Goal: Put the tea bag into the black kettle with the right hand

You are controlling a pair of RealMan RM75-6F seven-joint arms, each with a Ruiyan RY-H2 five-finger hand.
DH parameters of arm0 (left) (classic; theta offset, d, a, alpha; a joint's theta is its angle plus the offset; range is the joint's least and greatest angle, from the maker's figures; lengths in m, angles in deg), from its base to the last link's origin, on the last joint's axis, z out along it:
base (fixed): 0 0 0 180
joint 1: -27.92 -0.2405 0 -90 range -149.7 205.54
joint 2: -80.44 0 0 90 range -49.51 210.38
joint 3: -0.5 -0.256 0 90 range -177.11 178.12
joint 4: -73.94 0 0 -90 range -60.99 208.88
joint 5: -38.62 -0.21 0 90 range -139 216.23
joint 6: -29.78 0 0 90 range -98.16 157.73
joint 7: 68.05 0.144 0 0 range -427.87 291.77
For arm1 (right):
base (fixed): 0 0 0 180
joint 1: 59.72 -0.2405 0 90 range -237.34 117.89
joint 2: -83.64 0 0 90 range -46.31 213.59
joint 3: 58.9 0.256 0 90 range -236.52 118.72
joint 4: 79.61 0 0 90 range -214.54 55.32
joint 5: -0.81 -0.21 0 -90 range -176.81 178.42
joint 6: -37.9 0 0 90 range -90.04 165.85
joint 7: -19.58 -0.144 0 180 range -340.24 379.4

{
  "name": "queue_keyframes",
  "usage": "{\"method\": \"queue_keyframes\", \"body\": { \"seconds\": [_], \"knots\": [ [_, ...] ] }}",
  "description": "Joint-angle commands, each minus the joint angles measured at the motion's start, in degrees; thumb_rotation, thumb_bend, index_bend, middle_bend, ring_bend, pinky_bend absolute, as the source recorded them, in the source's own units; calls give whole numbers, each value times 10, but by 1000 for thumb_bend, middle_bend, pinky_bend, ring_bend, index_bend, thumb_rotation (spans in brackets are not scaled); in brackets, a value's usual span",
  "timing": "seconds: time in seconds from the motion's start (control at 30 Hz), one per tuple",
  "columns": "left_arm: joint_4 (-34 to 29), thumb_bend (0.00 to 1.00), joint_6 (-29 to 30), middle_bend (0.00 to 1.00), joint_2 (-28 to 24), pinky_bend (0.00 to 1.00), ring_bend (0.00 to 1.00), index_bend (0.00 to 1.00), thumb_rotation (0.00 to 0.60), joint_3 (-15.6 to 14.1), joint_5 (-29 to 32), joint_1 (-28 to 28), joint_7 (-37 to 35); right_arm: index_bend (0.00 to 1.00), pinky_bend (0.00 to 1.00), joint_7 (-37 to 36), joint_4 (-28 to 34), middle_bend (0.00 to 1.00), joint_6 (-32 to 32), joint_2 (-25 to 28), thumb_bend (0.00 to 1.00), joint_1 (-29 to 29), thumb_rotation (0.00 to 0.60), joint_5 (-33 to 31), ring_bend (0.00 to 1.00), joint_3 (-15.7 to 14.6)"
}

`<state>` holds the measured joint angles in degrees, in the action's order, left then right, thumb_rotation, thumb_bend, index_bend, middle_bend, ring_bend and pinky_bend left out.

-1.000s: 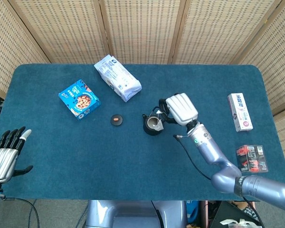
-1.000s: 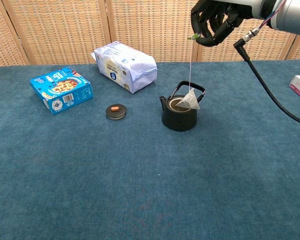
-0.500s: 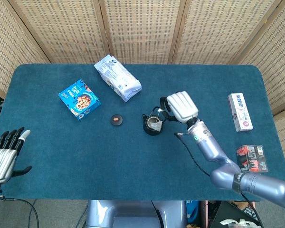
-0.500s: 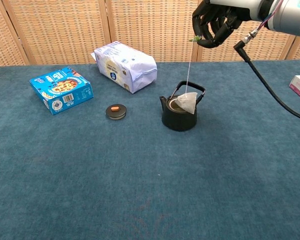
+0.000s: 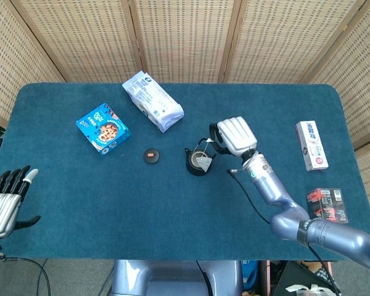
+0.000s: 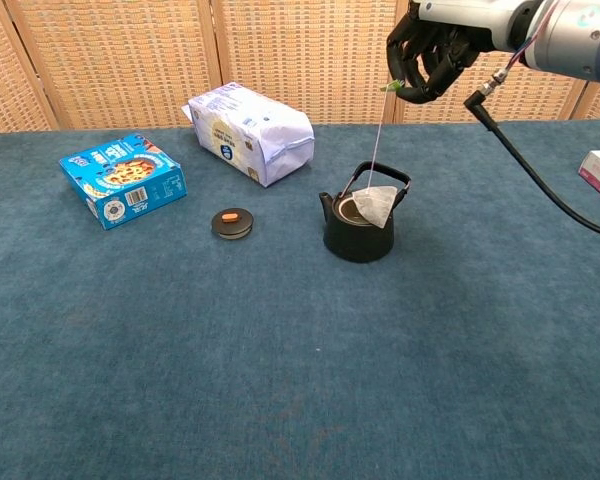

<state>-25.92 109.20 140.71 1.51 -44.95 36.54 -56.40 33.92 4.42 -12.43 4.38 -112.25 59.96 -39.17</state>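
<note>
The pale, pyramid-shaped paper tea bag (image 6: 375, 204) hangs on its thin white string at the open mouth of the small black metal kettle (image 6: 358, 229), its lower part against the rim, while my right hand (image 6: 429, 52) pinches the green tag high above with fingers curled in. The kettle stands mid-counter on the blue cloth-covered counter (image 6: 280, 380), its round black lid with an orange knob (image 6: 232, 222) just to one side. My left hand (image 5: 5, 200) holds nothing, fingers apart, at the counter's near left edge.
</note>
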Motion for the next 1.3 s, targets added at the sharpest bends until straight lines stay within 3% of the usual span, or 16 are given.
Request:
{"method": "queue_keyframes", "body": {
  "seconds": [0.03, 1.03, 1.3],
  "knots": [
    [1, 71, -1, 0, 1, 0, 0, 0, 600, 1, 0, 1, -1, 692, 554, 1, -6, 748, 2, -2, 712, -4, 600, -4, 684, 0],
    [7, 71, 0, 0, 0, 0, 0, 0, 600, 2, 7, -1, -8, 692, 554, 13, -55, 748, 10, -20, 712, -39, 600, -40, 685, 6],
    [7, 71, -2, 0, 2, 0, 0, 0, 600, -1, 4, -1, -9, 692, 554, 25, -52, 748, 3, -26, 712, -37, 600, -41, 685, -7]
  ]
}}
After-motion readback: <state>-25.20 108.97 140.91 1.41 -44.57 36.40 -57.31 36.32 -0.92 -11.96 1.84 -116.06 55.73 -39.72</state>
